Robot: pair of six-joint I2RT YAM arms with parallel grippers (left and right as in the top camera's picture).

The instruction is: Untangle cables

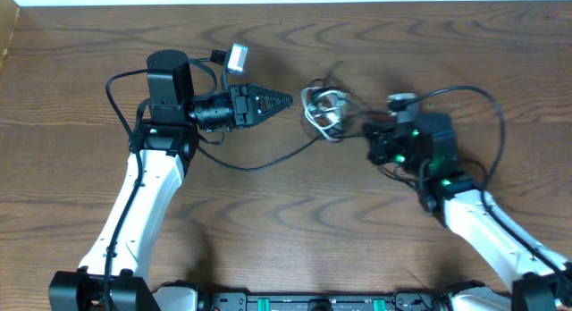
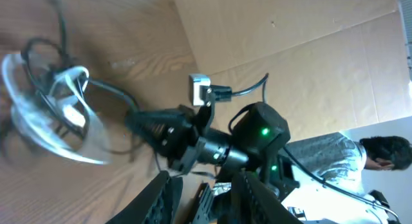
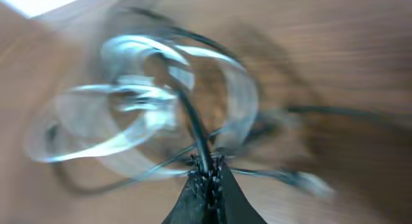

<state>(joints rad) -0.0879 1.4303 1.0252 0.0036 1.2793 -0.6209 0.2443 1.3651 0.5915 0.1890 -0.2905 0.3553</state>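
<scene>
Right wrist view: my right gripper is pinched together on the black cable, with the white cable looping, blurred, just ahead. My left gripper stands slightly apart, holding nothing, with both cables just beyond its tips.

The overhead view looks straight down on the whole bench. The right wrist view sits low and close, blurred, facing the cable bundle, which all 3 views share.
</scene>
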